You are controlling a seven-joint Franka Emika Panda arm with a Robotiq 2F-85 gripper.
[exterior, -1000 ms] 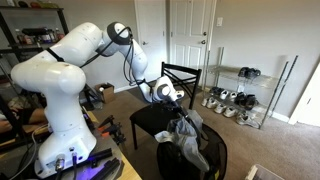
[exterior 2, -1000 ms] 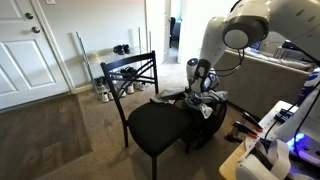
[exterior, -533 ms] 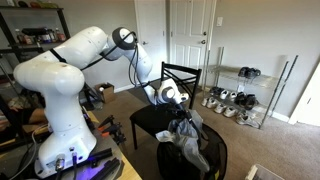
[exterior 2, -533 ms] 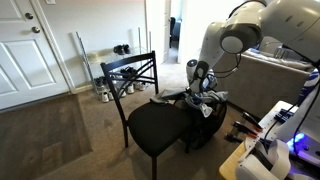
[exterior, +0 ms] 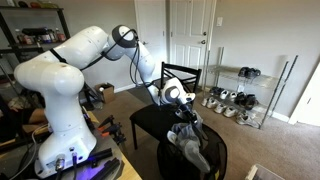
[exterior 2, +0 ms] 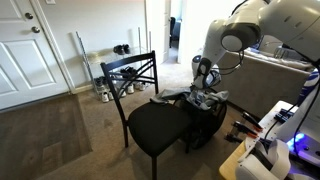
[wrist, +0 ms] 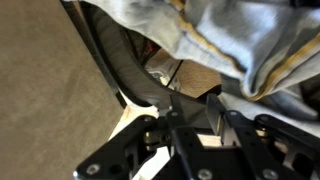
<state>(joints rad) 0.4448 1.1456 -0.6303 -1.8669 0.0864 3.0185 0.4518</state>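
Note:
My gripper (exterior: 180, 108) (exterior 2: 203, 93) is down in a heap of grey clothes (exterior: 188, 140) (exterior 2: 211, 101) that fills a black bag (exterior: 214, 160) (exterior 2: 205, 132) beside a black chair (exterior: 146, 120) (exterior 2: 160, 125). In the wrist view the gripper (wrist: 197, 108) has its jaws partly open, and a dark fabric band (wrist: 125, 60) runs down into the narrow gap between them. Light grey cloth with yellowish seams (wrist: 225, 35) lies just beyond the fingertips. How much of the fabric sits inside the jaws is hidden by the fingers.
The chair's backrest (exterior: 180, 75) (exterior 2: 130, 72) rises close to the arm. A wire shoe rack (exterior: 238, 98) (exterior 2: 118, 72) stands by the wall near white doors (exterior 2: 28, 50). A grey sofa (exterior 2: 262, 75) is behind the arm. Carpet (wrist: 50, 100) surrounds the bag.
The gripper has moved sideways in the clothes and its jaws have closed from wide open to partly open. The cloth heap looks about the same.

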